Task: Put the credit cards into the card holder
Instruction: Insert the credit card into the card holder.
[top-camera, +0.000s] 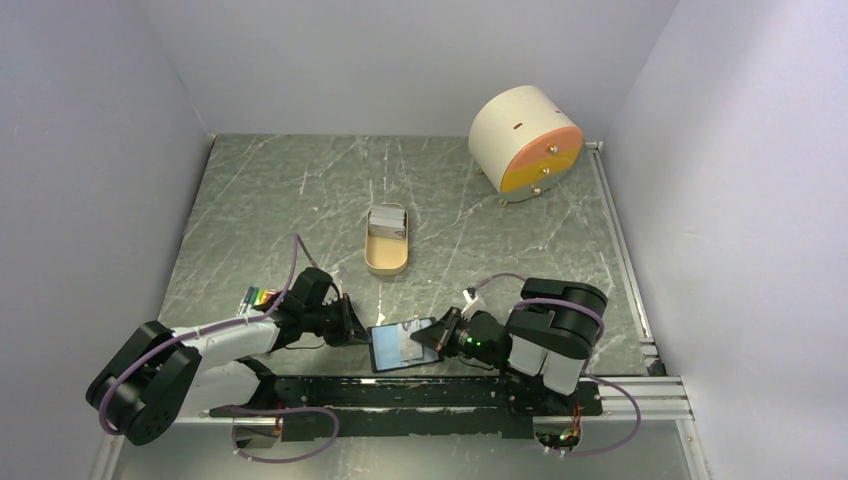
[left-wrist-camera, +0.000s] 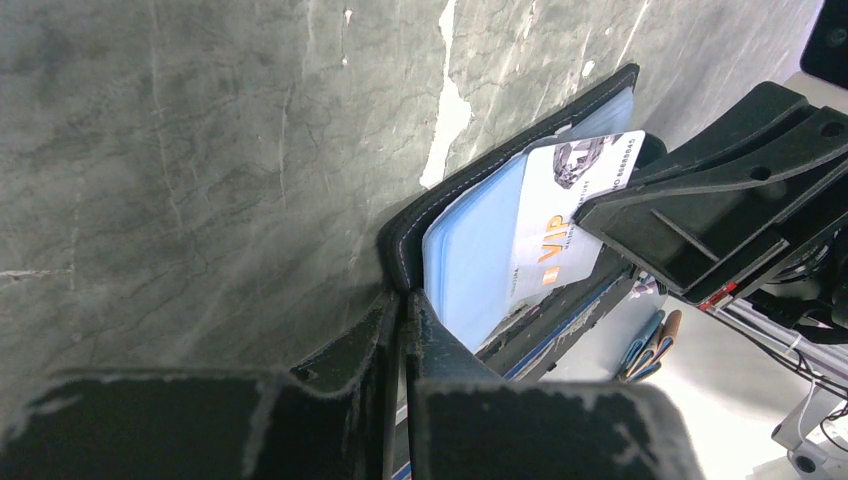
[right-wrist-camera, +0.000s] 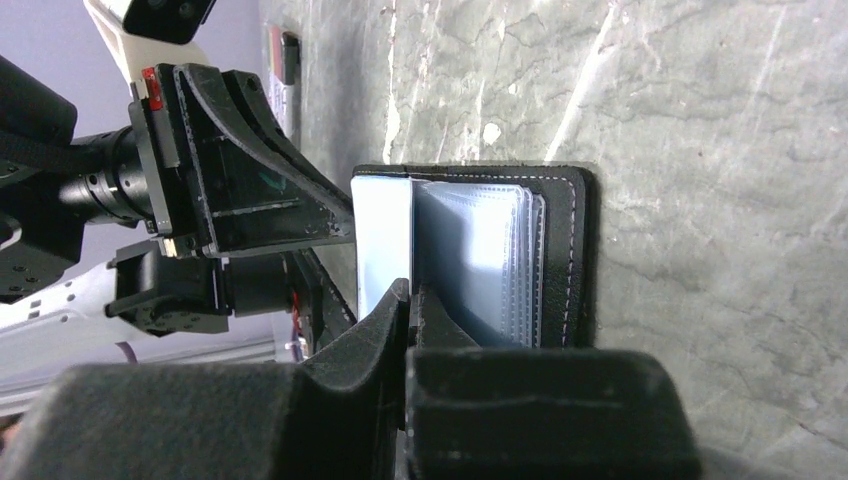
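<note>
The black card holder (top-camera: 395, 350) lies open at the near table edge between both grippers. My left gripper (top-camera: 362, 330) is shut on the rim of its black cover (left-wrist-camera: 400, 250), at the holder's left side. My right gripper (top-camera: 432, 337) is shut on a silvery-white credit card (left-wrist-camera: 565, 210) printed "VIP". The card's far end sits against the glossy blue-grey pockets (left-wrist-camera: 480, 250). In the right wrist view the card (right-wrist-camera: 380, 225) stands beside the fanned pockets (right-wrist-camera: 485, 260), and the fingertips (right-wrist-camera: 395, 310) pinch its near edge. More grey cards (top-camera: 386, 220) lie in the tan tray.
The tan oval tray (top-camera: 385, 266) sits mid-table. A round beige drum with an orange face (top-camera: 525, 140) stands at the back right. A set of coloured markers (top-camera: 258, 297) lies beside the left arm. Grey walls enclose the table on three sides.
</note>
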